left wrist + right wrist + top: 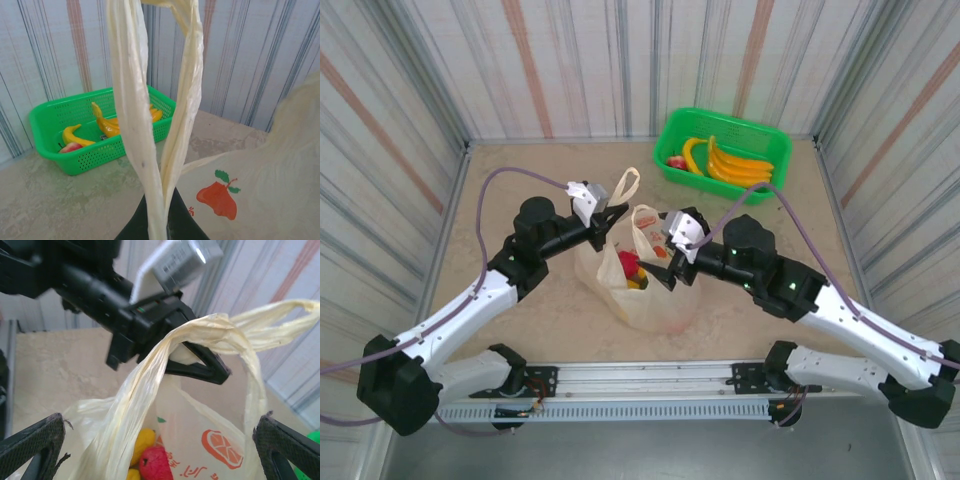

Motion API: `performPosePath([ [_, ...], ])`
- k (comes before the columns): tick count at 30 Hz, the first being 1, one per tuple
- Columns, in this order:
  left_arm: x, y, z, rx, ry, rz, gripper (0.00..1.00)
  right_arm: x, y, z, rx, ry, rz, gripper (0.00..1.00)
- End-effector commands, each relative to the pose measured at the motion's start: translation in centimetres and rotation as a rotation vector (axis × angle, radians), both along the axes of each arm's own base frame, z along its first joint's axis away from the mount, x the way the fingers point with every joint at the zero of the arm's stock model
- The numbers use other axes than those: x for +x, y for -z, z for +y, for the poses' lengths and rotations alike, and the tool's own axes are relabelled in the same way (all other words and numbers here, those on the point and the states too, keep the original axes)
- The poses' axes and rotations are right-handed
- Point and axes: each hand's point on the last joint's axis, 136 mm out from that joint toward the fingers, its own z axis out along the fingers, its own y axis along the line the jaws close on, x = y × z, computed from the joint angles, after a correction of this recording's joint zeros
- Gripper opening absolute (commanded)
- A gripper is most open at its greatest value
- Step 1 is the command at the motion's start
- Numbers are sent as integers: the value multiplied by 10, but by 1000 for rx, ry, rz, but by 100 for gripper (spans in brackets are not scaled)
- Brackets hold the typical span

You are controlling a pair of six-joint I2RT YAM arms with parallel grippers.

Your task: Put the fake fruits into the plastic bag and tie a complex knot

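Black fingertips of the right pincer sit at the bottom corners of its wrist view, spread as wide as they go and holding nothing. Between them rises the plastic bag, standing on the counter midway between the two arms. Its mouth is open, and a red and a yellow fake fruit lie inside.

One twisted handle climbs from the bag's mouth, up and away from the right pincer, to the left pincer. That pincer is clamped shut on the handle, and the rest of the loop trails off past it. In the left wrist view the two strands of that loop run lengthwise straight out from the closed jaws.

So the handle's long axis points from the right pincer toward the left one, and the bag's other, free handle lies inside the right pincer's gap. The right arm looks the nearer one for taking it. No knot shows, so tying seems not yet begun. Bananas lie in the green basket at the far right of the counter.
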Motion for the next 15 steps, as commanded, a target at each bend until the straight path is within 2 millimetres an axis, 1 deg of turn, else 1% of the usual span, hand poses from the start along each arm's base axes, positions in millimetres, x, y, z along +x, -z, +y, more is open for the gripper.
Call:
performPosePath([
  [1, -3, -18, 1, -32, 12, -16, 0, -14, -18, -9, 67, -31, -13, 100],
  [4, -3, -17, 0, -33, 18, -11, 0, -6, -19, -15, 78, 3, 48, 99],
  [7, -3, -18, 0, -38, 20, -12, 0, 4, -14, -11, 89, -12, 180, 99],
  [10, -5, -19, 1, -40, 24, -15, 0, 8, -13, -4, 103, -29, 232, 99],
  [12, -6, -20, 0, -42, 29, -18, 0, 14, -15, -2, 129, -34, 271, 99],
  [15, -6, -22, 0, -37, 32, -26, 0, 20, -26, -4, 219, -110, 419, 99],
])
